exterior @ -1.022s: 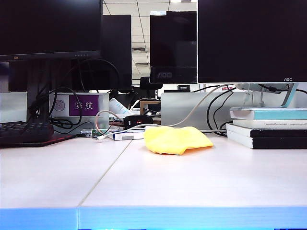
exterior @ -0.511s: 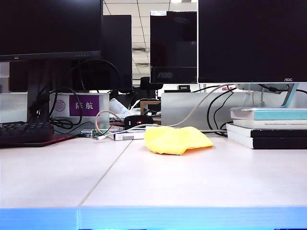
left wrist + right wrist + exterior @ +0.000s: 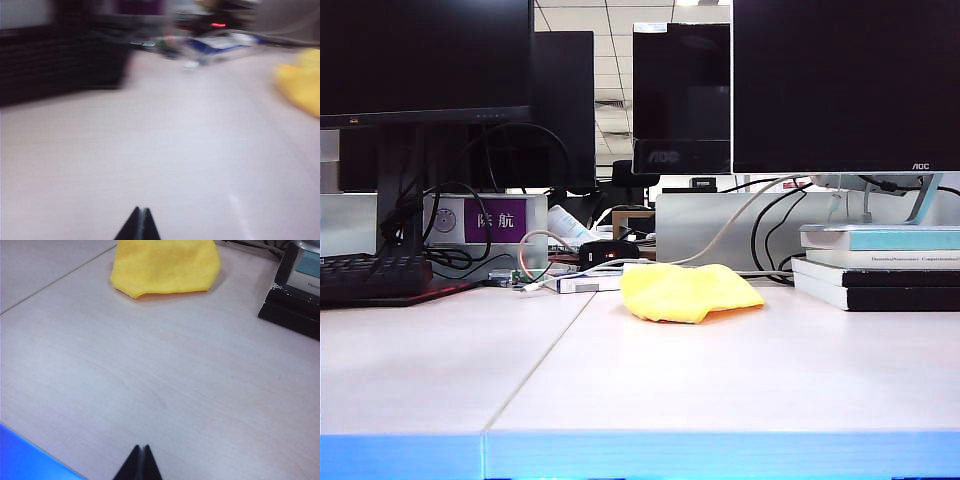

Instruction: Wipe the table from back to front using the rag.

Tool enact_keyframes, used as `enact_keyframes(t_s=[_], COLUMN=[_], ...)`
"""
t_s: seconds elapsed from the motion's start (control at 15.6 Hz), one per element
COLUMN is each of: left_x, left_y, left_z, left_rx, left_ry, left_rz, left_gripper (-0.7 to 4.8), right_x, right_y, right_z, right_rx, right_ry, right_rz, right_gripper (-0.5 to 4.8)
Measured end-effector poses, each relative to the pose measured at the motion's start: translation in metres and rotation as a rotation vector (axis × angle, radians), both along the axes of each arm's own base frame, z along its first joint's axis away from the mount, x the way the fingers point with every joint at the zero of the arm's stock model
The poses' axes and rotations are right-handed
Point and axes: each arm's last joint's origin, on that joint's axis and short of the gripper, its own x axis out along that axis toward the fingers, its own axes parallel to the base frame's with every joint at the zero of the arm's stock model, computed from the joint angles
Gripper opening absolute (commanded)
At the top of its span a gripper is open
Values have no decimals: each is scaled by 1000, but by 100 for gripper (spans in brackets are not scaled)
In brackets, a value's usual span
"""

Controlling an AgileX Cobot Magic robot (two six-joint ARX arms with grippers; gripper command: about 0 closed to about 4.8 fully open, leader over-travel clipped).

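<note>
Rag: I see the rag (image 3: pixel 686 292) in the exterior view a little right of the middle of the frame, lying crumpled on the table (image 3: pixel 720 380), towards its back edge. Nothing touches it.
Table: off-white, with a thin dark seam (image 3: pixel 542 358) running from the lower left up towards the middle, and a pale blue front edge (image 3: pixel 640 456) along the bottom of the frame.
Exterior view only: neither arm nor gripper shows here. I see the dark monitors (image 3: pixel 840 85) across the top, a black keyboard (image 3: pixel 375 278) at the left edge, a purple sign (image 3: pixel 494 220), loose cables (image 3: pixel 730 230), and a stack of books (image 3: pixel 878 268) at the right edge, near the rag but apart from it.
Left gripper: the left gripper (image 3: pixel 138 225) appears only in the left wrist view, at the bottom centre, above bare table. The two dark tips of the jaws are pressed together and pinch nothing.
Left wrist view only: this picture is blurred. The rag (image 3: pixel 300 85) is at the right edge, well apart from the gripper, and the keyboard (image 3: pixel 60 65) is a dark mass in the upper left.
Right gripper: the right gripper (image 3: pixel 138 464) is at the bottom centre of the right wrist view, jaws pressed together, empty, above bare table.
Right wrist view only: sharp. The rag (image 3: pixel 166 266) is at the top centre, well apart from the gripper; the books (image 3: pixel 295 290) are in the upper right; the blue front edge (image 3: pixel 30 455) is in the lower left corner.
</note>
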Motion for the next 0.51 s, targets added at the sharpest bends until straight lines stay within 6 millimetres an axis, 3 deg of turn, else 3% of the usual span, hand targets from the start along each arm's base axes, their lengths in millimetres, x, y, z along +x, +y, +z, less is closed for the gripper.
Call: enact_keyframes(t_s=[0.51], left_x=[1], left_y=[7], left_z=[0], left_rx=[111], left_ry=[-4], left_rz=[66], left_gripper=[3], right_x=[0], right_y=[0], right_z=[0], right_rx=[0], right_ry=[0], right_rz=[-1], right_gripper=[9])
